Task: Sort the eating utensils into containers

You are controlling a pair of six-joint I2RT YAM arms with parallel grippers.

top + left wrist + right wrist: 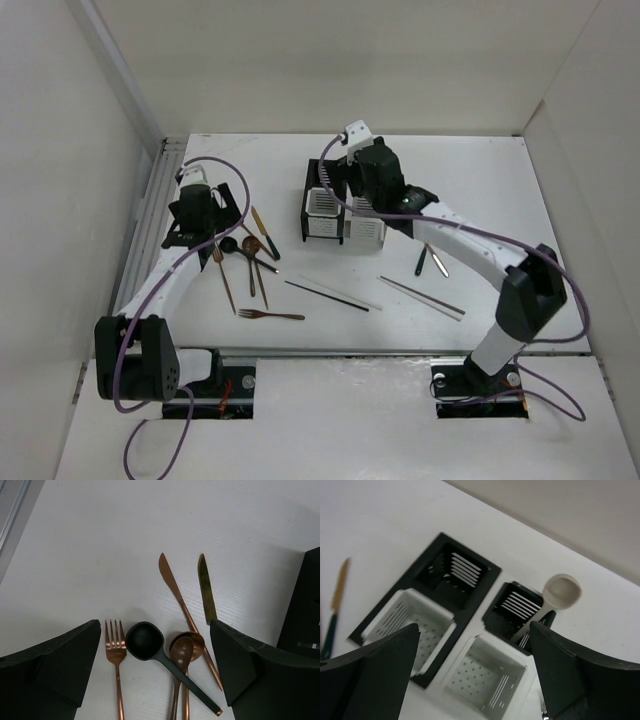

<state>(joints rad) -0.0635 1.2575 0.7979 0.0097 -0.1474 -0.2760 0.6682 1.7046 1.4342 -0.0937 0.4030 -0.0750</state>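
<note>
Bright even light, soft faint shadows, wrist views slightly blurred (right more)

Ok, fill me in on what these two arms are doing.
Two arms are sorting utensils into the paired containers. The right gripper hangs open above them, holding nothing. A pale spoon stands in one black compartment. The left gripper is open over a cluster that includes a copper fork, a dark spoon and a copper knife, and it grips none of them. Chopsticks and another fork lie on the table.
</note>
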